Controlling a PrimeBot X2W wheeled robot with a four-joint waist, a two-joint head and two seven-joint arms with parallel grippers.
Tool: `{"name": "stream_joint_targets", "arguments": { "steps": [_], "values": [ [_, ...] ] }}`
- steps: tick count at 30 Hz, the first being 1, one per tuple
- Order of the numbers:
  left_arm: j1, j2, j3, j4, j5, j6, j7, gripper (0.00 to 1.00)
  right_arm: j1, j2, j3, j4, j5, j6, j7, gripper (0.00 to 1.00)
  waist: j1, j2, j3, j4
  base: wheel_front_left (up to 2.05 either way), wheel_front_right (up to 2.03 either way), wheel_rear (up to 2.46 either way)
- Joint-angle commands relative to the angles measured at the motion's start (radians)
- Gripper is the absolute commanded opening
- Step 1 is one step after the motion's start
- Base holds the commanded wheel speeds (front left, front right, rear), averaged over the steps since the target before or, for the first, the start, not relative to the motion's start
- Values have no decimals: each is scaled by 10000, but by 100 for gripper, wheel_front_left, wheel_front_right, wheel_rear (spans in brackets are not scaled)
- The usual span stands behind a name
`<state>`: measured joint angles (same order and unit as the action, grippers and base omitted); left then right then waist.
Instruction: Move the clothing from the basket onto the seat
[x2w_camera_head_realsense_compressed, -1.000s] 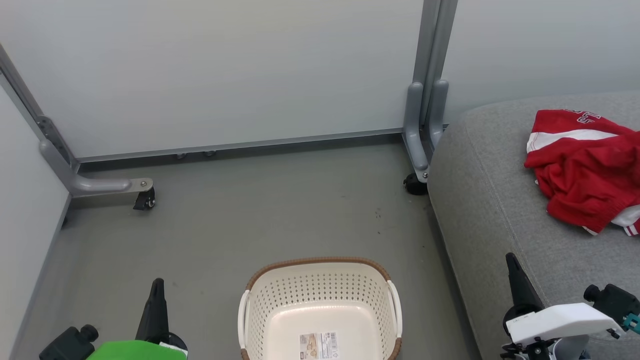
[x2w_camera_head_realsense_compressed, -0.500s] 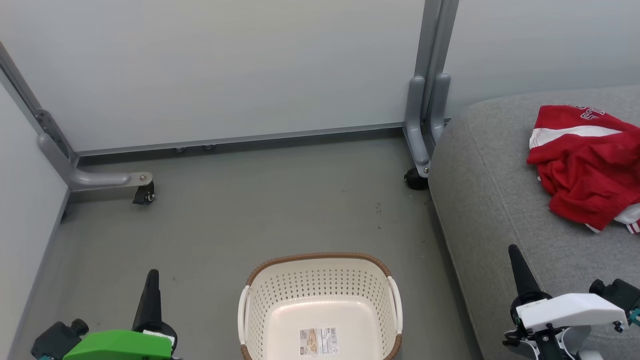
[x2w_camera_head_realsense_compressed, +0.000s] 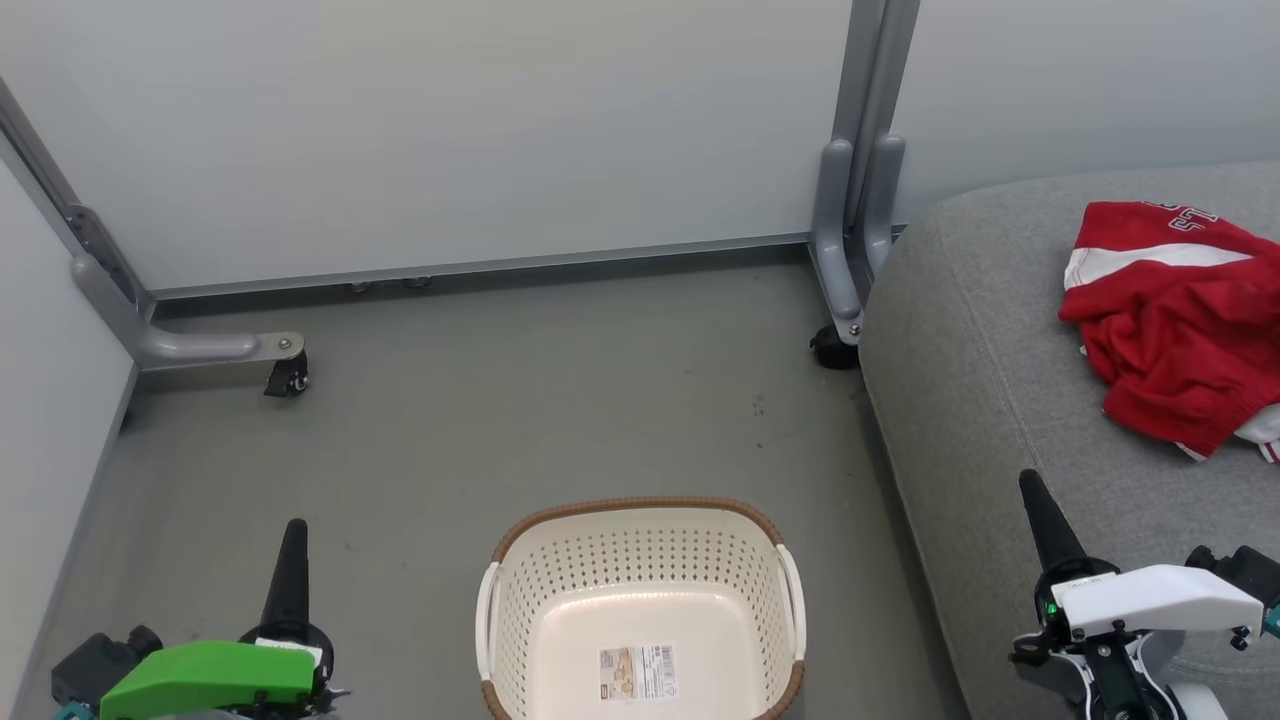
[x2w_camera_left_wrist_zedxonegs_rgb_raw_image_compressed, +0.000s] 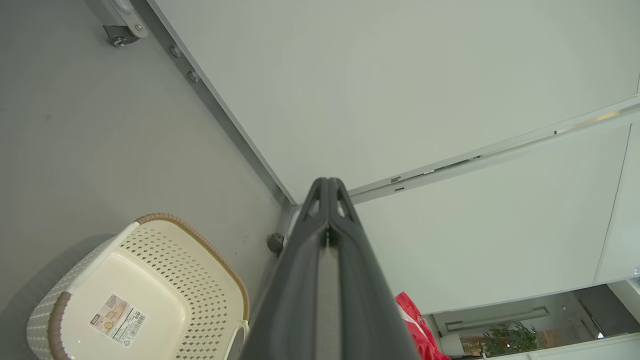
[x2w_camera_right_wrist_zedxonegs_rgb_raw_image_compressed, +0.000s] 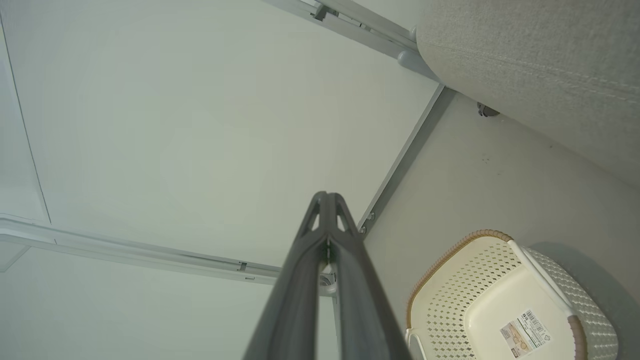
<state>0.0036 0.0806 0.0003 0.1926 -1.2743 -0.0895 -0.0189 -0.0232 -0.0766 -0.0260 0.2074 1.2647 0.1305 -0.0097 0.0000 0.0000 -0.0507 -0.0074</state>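
The crumpled red sports clothing (x2w_camera_head_realsense_compressed: 1180, 320) with white stripes lies heaped on the large light-grey fabric seat (x2w_camera_head_realsense_compressed: 1000, 400), well in from its floor-side edge. The cream-white perforated plastic basket (x2w_camera_head_realsense_compressed: 640, 505), brown-rimmed, stands on the grey floor (x2w_camera_head_realsense_compressed: 500, 420) near that edge. The left gripper (x2w_camera_head_realsense_compressed: 294, 535) and right gripper (x2w_camera_head_realsense_compressed: 1030, 490) flank it, fingers pressed together.

basket (x2w_camera_head_realsense_compressed: 640, 503) stood on floor (x2w_camera_head_realsense_compressed: 500, 400) — label (x2w_camera_head_realsense_compressed: 637, 672) on its bottom | clothing (x2w_camera_head_realsense_compressed: 1170, 320) lay crumpled on seat (x2w_camera_head_realsense_compressed: 980, 400) | left gripper (x2w_camera_head_realsense_compressed: 294, 530), right gripper (x2w_camera_head_realsense_compressed: 1030, 490) flanked the basket — fingers pressed together
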Motion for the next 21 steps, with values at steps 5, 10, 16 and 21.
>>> {"name": "stream_joint_targets", "arguments": {
  "steps": [5, 10, 16, 21],
  "values": [
    [-385, 85, 155, 26, -650, -124, 163, 0, -292, -34, -117, 18, 634, 6, 176, 0, 0, 0, 64, 10, 0, 0, 0],
    [-518, 77, 227, 103, -1088, -182, 282, 0, -357, -23, -180, 69, 1084, 6, 295, 0, 0, 0, 123, 18, 0, 0, 0],
    [-641, 67, 323, 183, -1591, -221, 414, 0, -483, -10, -259, 125, 1585, 6, 439, 0, 0, 0, 191, 27, 0, 0, 0],
    [-734, 57, 408, 236, -1987, -278, 518, 0, -540, 2, -324, 172, 1974, 5, 540, 0, 0, 0, 247, 35, 0, 0, 0]
  ]
}}
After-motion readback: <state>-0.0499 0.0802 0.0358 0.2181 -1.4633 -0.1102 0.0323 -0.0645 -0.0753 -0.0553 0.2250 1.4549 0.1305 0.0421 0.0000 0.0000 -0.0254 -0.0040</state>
